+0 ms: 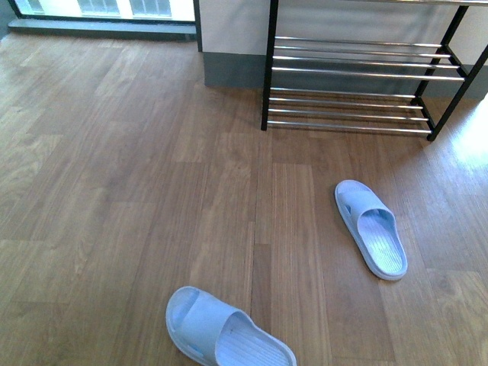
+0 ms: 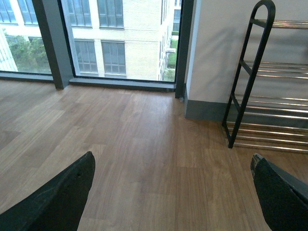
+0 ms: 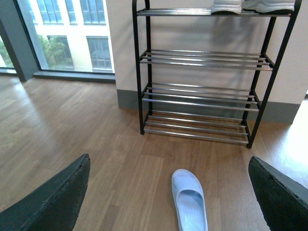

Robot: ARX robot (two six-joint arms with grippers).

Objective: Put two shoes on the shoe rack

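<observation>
The two shoes on the floor are pale blue slide slippers. One shoe (image 1: 371,229) lies on the wood floor a short way in front of the shoe rack (image 1: 351,70), toe pointing toward it. The other shoe (image 1: 225,332) lies nearer, at the lower edge of the front view, left of the first. My right gripper (image 3: 169,158) is open above the floor, with the far shoe (image 3: 189,199) between and below its fingers and the rack (image 3: 197,91) beyond. My left gripper (image 2: 172,155) is open over bare floor, with the rack's black end frame (image 2: 248,82) ahead. Neither arm shows in the front view.
The rack stands against a white wall with a grey skirting (image 1: 229,69). White-soled shoes (image 3: 226,6) sit on its top tier. Floor-to-ceiling windows (image 2: 120,38) with a dark pillar (image 2: 50,43) run along the far left. A bright patch of light (image 1: 473,141) falls right of the rack.
</observation>
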